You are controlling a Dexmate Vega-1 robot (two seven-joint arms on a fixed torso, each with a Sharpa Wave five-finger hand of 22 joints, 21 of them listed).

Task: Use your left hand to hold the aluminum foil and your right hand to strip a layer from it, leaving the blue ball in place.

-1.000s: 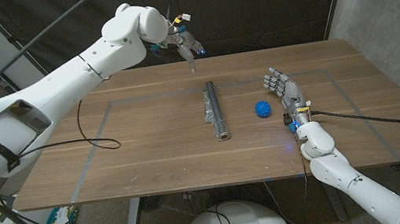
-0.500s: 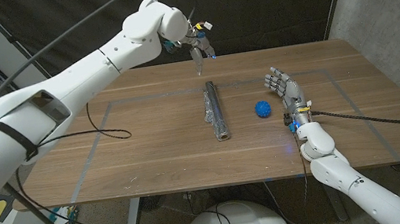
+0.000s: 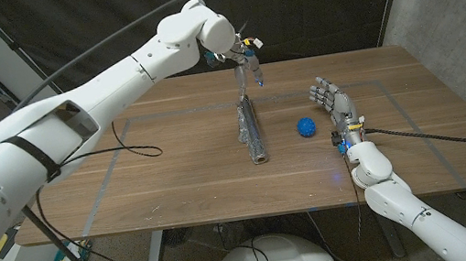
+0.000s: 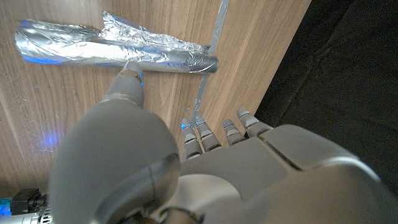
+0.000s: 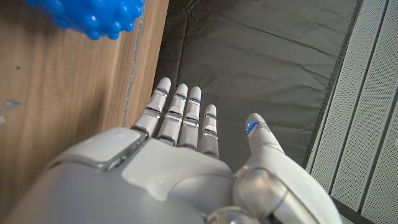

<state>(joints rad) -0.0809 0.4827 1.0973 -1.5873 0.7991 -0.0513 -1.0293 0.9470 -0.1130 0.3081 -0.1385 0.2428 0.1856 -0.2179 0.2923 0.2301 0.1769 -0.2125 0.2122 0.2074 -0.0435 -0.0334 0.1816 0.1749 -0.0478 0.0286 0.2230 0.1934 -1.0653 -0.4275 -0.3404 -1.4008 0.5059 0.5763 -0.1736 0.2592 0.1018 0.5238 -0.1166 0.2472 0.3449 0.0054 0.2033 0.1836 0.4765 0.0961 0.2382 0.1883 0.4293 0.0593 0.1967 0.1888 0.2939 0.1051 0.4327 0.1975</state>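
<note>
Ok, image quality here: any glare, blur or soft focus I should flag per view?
Head view: sharp, even light, bright glints on the foil roll. Left wrist view: left hand soft up close, foil crisp. Right wrist view: blue ball blurred at the frame edge.

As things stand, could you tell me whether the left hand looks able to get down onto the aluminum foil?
Probably yes. The left hand hangs open above the far end of the aluminum foil, with only bare table between them. The blue ball and right hand sit off to the side.

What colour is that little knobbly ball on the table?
The ball is bright blue; the right wrist view shows it best.
</note>
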